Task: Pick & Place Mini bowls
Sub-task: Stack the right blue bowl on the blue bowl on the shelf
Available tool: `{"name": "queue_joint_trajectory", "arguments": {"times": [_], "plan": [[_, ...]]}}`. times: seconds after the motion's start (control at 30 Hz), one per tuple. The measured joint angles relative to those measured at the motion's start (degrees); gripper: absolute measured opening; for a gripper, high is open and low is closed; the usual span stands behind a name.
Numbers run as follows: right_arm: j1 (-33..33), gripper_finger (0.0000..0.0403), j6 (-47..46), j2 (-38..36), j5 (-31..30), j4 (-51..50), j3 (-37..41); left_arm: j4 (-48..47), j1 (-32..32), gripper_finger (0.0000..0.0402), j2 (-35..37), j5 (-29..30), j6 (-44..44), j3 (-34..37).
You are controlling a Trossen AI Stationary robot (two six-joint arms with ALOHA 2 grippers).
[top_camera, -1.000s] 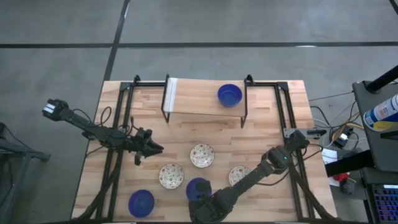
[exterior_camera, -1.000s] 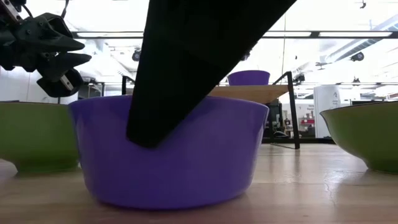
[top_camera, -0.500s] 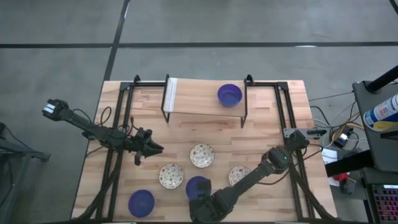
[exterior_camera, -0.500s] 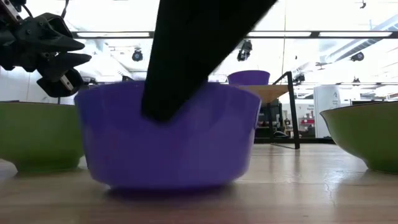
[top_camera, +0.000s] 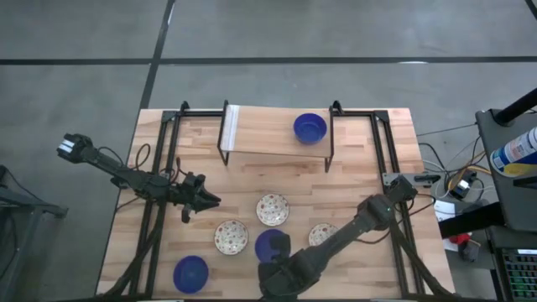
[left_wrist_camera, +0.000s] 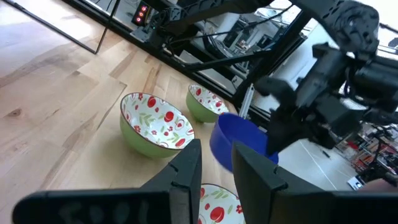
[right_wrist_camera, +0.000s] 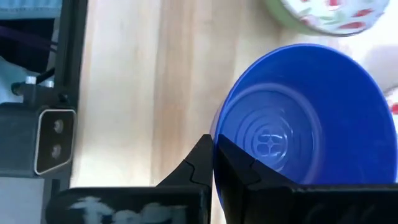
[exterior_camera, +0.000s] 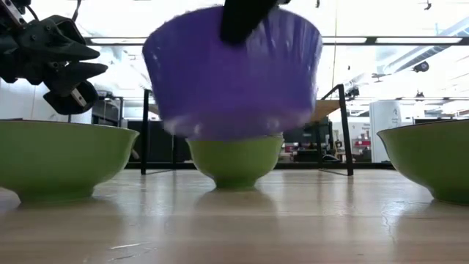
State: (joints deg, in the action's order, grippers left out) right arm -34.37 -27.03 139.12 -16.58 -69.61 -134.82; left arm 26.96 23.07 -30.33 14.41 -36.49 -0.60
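Blue bowl (top_camera: pixel 270 245) pinched by rim in right gripper (right_wrist_camera: pixel 214 163), lifted at table's 6 o'clock; thin grip could slip; left gripper (top_camera: pixel 210 200) near-closed, empty.

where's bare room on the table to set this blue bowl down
Bare wood lies between the rack and the patterned bowls, and right of the right gripper holding the lifted blue bowl. Crowded: the near middle, with three patterned bowls around it.
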Motion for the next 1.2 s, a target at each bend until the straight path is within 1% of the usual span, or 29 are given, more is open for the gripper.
{"name": "queue_joint_trajectory", "arguments": {"times": [0.17, 0.33, 0.63, 0.77, 1.0, 1.2], "plan": [[0.3, 0.0008, 0.1, -2.2, -1.8, -2.3, -0.1, 0.0, 0.0, 0.0083, 0.0, 0.0, 0.0, 0.0], [0.6, 0.0008, -0.3, -5.3, -5.1, -6.5, -0.1, 0.0, 0.0, 0.0083, 0.0, 0.0, 0.0, 0.0], [2.3, 0.0008, -0.5, -12.9, -9.3, -11.2, -0.2, 0.0, 0.0, 0.0083, 0.0, 0.0, 0.0, 0.0], [4.1, 0.0008, -0.5, -16.1, -11.7, -14.1, -0.2, 0.0, 0.0, 0.0083, -0.1, 0.0, 0.0, 0.0], [8.9, 0.0008, -1.4, -20.1, -13.7, -17.7, -0.2, 0.0, 0.0, 0.0083, -0.1, 0.0, 0.0, 0.0], [13.1, 0.0008, -1.5, -21.9, -13.7, -20.2, -0.1, 0.0, 0.0, 0.0083, -0.2, 0.0, 0.0, 0.0]]}}
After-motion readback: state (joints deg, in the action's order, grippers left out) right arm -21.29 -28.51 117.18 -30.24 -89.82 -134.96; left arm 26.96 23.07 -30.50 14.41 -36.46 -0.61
